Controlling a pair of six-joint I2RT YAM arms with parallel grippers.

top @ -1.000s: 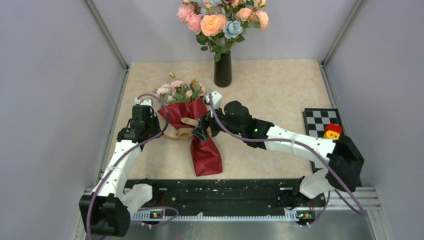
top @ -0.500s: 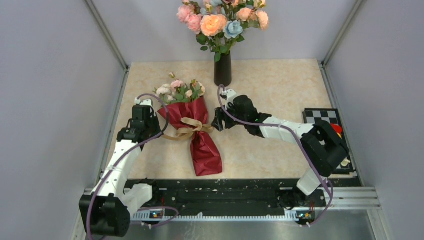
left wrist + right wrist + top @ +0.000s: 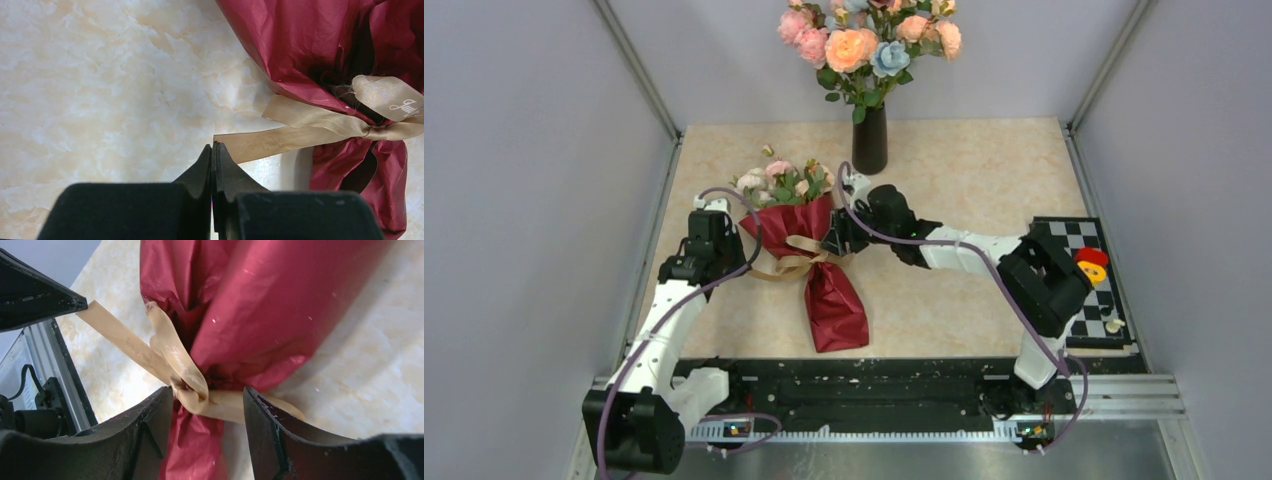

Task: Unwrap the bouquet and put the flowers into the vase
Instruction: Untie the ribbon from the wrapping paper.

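Two parted fingers of the right gripper [image 3: 207, 392] straddle the ribbon [image 3: 172, 355] knot dead ahead; the left gripper [image 3: 213, 149] pinches its tail.

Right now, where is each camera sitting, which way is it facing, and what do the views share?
Top external: above and behind the arms, looking down at the table; shows both arms, the bouquet, the vase.
Left wrist: on the left arm, facing down past its shut left tool, tip at the ribbon tail.
Right wrist: on the right arm, facing the ribbon knot, straddled by its open right tool.
Shared: all three show the bouquet and ribbon; the right wrist view also catches the left tool.
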